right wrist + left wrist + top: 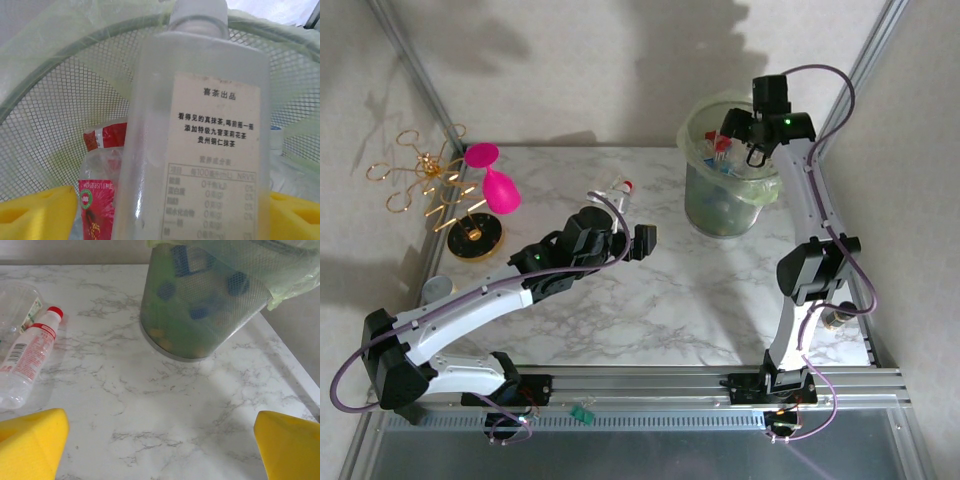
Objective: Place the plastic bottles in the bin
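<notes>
Now, over the tall pale-green mesh bin (pixel 60 130), the right gripper (pixel 170 215) stands wide around a clear white-labelled plastic bottle (pixel 200 125); hold it centred until the bottle drops. Meanwhile the left gripper (pixel 160 445) gapes empty.

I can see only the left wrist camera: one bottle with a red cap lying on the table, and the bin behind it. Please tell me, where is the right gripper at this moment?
Observer: In the top camera the right gripper is above the mouth of the bin.
Operator: Is there a bottle in it?
Observer: In the right wrist camera a clear bottle with a white label is between its yellow fingers, over the bin. One finger stands apart from the bottle.
Operator: Is anything else on the table outside my picture?
Observer: Yes, a pink goblet and a gold wire stand at the far left.
</notes>
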Available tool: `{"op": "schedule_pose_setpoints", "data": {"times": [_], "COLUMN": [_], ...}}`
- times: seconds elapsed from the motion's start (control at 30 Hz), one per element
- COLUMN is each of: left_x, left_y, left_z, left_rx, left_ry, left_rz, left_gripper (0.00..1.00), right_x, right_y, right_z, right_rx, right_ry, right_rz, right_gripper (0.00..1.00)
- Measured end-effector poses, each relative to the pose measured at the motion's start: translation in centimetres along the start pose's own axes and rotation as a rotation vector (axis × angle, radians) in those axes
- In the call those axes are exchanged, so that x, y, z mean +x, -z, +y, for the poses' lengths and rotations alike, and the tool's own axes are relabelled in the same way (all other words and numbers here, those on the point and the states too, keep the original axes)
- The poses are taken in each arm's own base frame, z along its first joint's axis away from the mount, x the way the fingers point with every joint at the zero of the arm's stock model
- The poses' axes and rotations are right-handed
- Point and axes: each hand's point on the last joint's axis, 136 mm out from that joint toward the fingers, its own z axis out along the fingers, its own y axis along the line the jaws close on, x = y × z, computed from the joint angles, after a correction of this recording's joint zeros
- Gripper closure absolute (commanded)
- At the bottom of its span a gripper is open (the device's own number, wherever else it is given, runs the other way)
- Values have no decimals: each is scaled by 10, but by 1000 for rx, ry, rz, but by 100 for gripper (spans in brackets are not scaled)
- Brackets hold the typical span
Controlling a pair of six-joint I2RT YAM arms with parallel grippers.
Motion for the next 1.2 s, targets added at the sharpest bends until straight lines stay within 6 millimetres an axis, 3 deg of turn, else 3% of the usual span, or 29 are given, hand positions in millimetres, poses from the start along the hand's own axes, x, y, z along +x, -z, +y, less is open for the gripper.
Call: {"op": "schedule_pose_setpoints", "data": {"times": [0.07, 0.17, 0.23, 0.37, 0.47, 0.57, 0.77, 1.07, 1.2], "left_x": [-1, -2, -3, -4, -6, -6, -6, -8, -9], "left_y": [0, 0, 0, -1, -1, -1, -1, -1, -1], "left_z": [2, 5, 6, 9, 12, 13, 14, 17, 19], "left_rx": [-9, -25, -29, -37, -46, -48, -50, -67, -78], "left_ry": [-1, -1, -2, -2, 2, 3, 4, 4, 5], "left_rz": [-3, -12, -14, -17, -20, -21, -22, -31, -36], "left_gripper": [5, 5, 5, 5, 5, 5, 5, 5, 4], "right_x": [-1, -2, -4, -8, -11, -12, -2, -4, -7], "right_y": [7, 20, 30, 53, 62, 57, 19, 16, 22], "right_z": [-1, -5, -8, -14, -14, -13, -10, -10, -11], "right_rx": [-2, 3, 6, 8, -5, -4, 8, -1, 6], "right_ry": [2, 4, 3, -1, -1, 4, 12, 2, 4], "right_rz": [-9, -29, -55, -108, -136, -138, -93, -127, -122], "right_gripper": [8, 13, 23, 51, 62, 68, 68, 67, 62]}}
